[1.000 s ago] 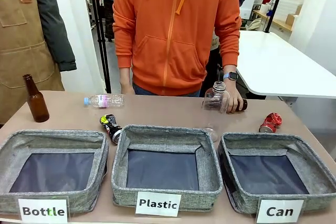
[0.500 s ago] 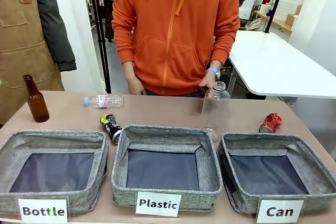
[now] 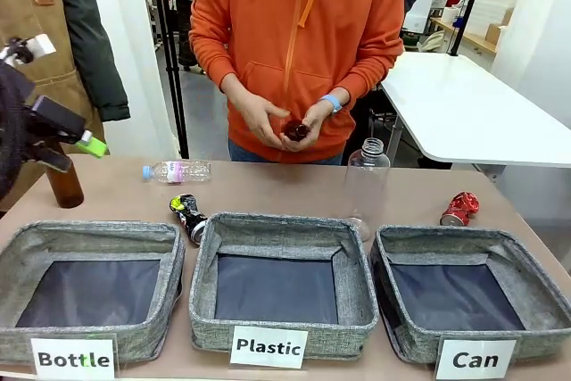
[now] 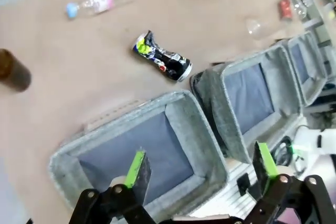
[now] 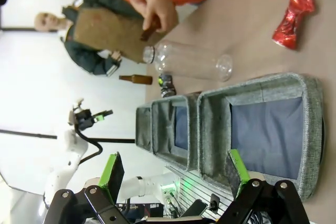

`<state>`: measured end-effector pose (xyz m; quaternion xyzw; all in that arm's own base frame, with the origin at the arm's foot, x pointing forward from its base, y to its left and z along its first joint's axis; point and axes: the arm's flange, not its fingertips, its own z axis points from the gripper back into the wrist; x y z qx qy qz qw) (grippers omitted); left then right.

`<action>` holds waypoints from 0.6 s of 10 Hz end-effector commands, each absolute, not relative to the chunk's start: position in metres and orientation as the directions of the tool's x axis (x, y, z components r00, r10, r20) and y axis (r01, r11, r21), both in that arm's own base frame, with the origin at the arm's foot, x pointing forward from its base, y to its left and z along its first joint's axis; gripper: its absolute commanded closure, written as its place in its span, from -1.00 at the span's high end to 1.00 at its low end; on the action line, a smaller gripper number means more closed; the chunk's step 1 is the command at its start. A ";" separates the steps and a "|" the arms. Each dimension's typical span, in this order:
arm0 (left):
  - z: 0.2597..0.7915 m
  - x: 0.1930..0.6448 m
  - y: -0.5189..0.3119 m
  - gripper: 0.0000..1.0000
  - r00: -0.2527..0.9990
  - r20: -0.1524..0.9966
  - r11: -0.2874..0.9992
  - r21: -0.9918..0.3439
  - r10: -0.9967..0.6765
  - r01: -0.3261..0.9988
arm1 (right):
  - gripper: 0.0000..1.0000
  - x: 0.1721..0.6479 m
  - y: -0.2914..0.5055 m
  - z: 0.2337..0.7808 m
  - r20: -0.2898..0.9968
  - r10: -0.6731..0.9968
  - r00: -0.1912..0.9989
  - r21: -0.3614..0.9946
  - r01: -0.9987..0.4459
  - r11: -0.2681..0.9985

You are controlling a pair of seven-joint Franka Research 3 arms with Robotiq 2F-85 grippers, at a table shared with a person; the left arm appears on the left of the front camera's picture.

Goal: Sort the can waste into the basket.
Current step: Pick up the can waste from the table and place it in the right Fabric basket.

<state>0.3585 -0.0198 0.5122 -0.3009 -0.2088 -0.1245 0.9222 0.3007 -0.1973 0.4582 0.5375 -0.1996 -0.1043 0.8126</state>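
Observation:
The black dented can [image 3: 188, 215] lies on the table behind the gap between the "Bottle" and "Plastic" baskets, and in the left wrist view the same black can [image 4: 161, 60] lies beyond the basket rim. The crushed red can [image 3: 459, 208] rests at the far right, just behind the grey "Can" basket [image 3: 437, 240]. My left gripper [image 3: 71, 144] hangs open at the left edge, high above the table. Its wrist view has the left gripper [image 4: 199, 158] open over a basket. My right gripper [image 5: 173, 169] is open, far from the red can [image 5: 294, 17] and the Can basket [image 5: 253, 85].
A clear plastic bottle [image 3: 366, 185] stands upright behind the "Plastic" basket [image 3: 284, 225]. Another plastic bottle [image 3: 178, 170] lies at the back left. A brown glass bottle [image 3: 62, 186] stands behind the "Bottle" basket [image 3: 89, 234]. The person's hands [image 3: 285, 122] hold a small brown bottle above the far edge.
The person raised both hands with the brown bottle. My left gripper has come into the front view from the left.

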 end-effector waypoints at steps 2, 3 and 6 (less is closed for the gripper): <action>0.508 0.372 -0.041 1.00 0.904 0.428 0.868 -0.450 0.005 0.208 | 1.00 0.303 -0.200 0.461 0.241 -0.382 0.892 0.916 -0.079 0.393; 0.510 0.381 -0.058 1.00 0.913 0.407 0.879 -0.444 0.026 0.173 | 1.00 0.303 -0.200 0.461 0.241 -0.382 0.892 0.916 -0.079 0.393; 0.523 0.421 -0.105 1.00 0.923 0.383 0.916 -0.378 0.021 0.136 | 1.00 0.303 -0.200 0.461 0.241 -0.382 0.892 0.916 -0.079 0.393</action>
